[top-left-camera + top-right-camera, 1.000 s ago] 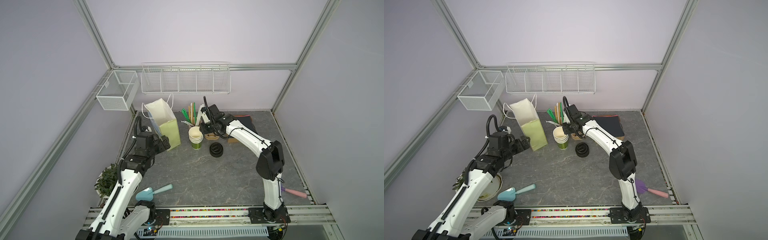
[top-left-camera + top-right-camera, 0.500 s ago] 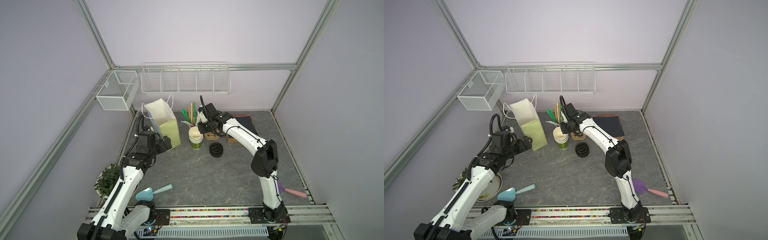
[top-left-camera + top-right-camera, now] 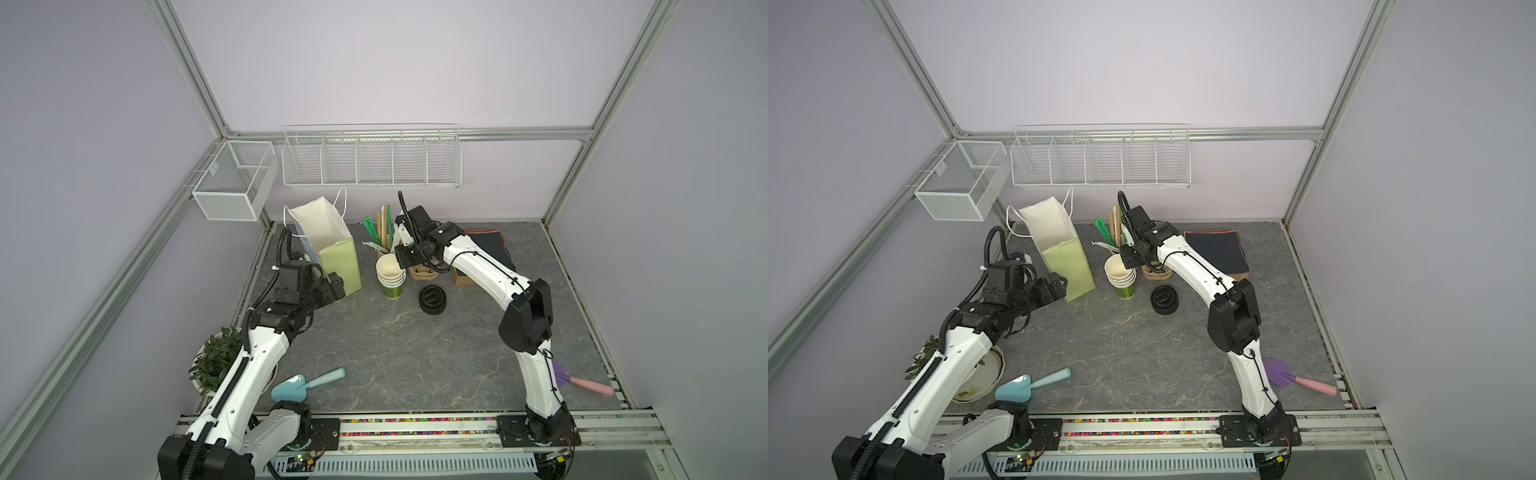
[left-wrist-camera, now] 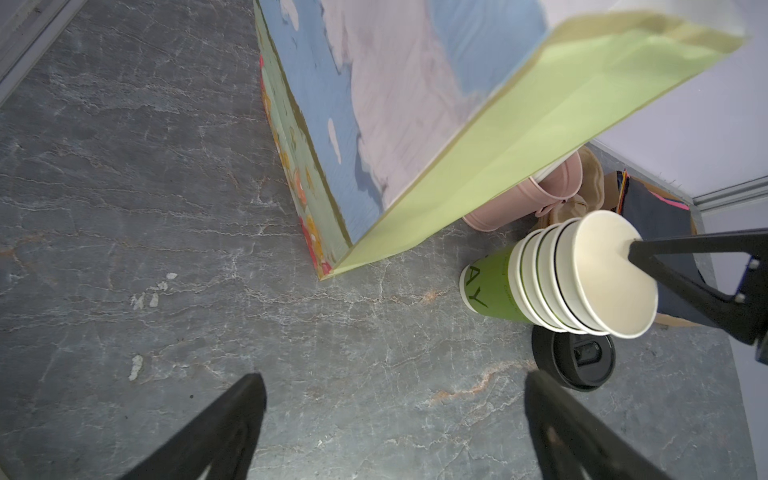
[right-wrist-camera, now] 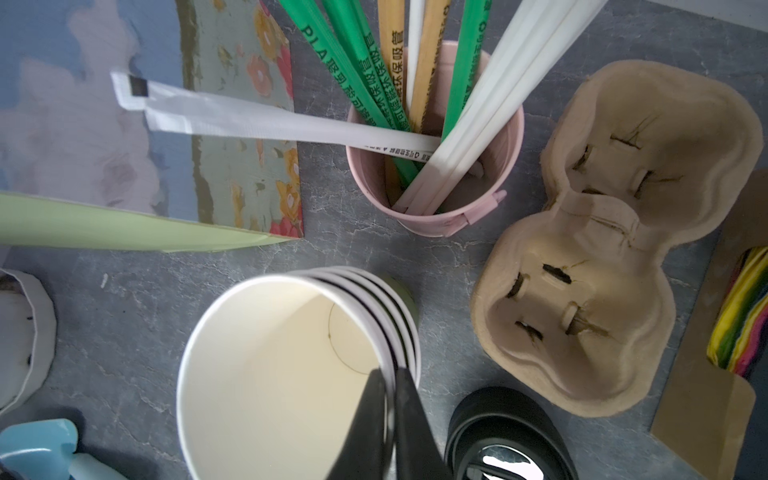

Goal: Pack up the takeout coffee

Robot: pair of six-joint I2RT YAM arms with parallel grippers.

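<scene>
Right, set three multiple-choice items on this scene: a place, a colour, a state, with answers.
1. In a top view, the lids lie: A left of the stack; B right of it; C on top of it.
2. The pot holding the straws is: A pink; B blue; C black.
3. The right gripper is: A open; B shut on the top cup at its rim; C shut on the lids.
Answers: 1 B, they sit to the stack's right; 2 A, the right wrist view shows its pink wall; 3 B, that view shows it pinching the rim.
</scene>
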